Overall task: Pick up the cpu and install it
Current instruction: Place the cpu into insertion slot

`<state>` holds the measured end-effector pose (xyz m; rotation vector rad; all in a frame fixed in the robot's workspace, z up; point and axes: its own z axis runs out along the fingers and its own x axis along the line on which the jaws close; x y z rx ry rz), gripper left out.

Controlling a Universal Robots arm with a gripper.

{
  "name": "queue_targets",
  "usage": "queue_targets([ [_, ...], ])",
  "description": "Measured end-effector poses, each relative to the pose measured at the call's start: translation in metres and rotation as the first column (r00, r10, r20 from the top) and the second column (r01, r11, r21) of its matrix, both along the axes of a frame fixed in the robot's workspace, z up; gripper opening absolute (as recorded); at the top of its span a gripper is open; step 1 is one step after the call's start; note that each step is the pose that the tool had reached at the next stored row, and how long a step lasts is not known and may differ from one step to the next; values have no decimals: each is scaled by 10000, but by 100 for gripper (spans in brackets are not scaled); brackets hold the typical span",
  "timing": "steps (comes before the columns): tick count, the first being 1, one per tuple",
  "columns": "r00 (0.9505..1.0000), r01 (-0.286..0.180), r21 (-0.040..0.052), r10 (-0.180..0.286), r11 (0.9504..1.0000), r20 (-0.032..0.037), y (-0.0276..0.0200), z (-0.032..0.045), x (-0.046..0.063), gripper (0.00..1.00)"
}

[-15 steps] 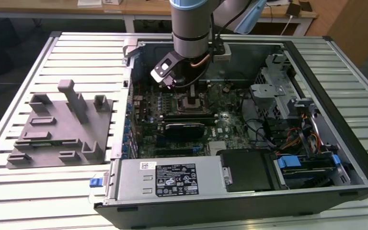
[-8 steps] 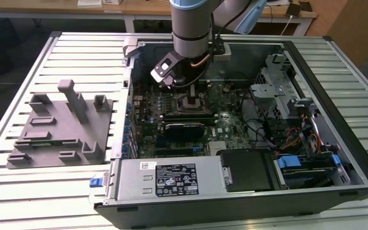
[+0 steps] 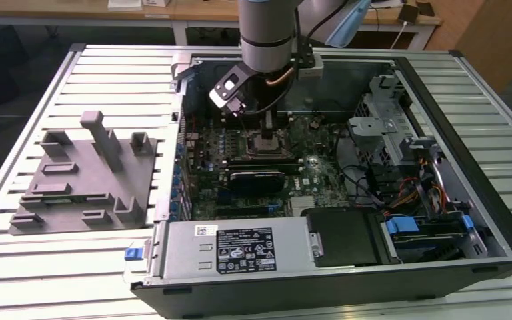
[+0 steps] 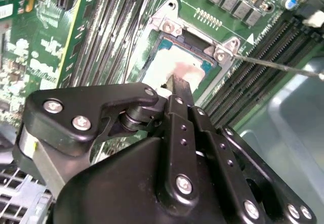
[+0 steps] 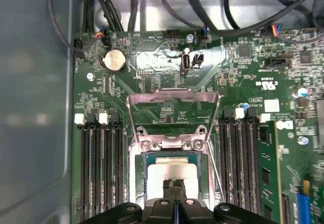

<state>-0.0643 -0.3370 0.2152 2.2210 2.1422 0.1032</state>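
Gripper [image 5: 174, 184]: black, two-fingered, hanging from the arm inside the open computer case [image 3: 327, 288]. Its fingers [image 4: 178, 90] are pressed together with only a thin seam between them and nothing clamped. The tips point down at the socket [image 5: 169, 156] and stand over its middle; whether they touch the part below cannot be told. Cpu [image 5: 169, 171]: a flat square with a pale silvery top, lying level inside the socket directly under the fingertips; seen in both wrist views [image 4: 161, 64]. Load plate [image 5: 174, 96]: a bare metal frame hinged at one edge of the socket, standing up and open, clear of the cpu. Memory slots [image 5: 98, 168]: long black rows flanking the socket on two opposite sides. Coin cell [image 5: 114, 60]: a round silver disc on the green motherboard [image 5: 243, 77], beyond the socket's hinged edge and off to one side. Grey tray [image 3: 78, 193]: a moulded holder with upright posts, well apart from the socket, outside the case on the slatted table [image 3: 479, 87], towards the exterior view's left.
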Motion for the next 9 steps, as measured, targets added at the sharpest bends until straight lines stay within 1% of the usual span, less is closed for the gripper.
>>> queue_targets([
  [9,10000,0,-1,0,10000,48,0,315,0,11],
])
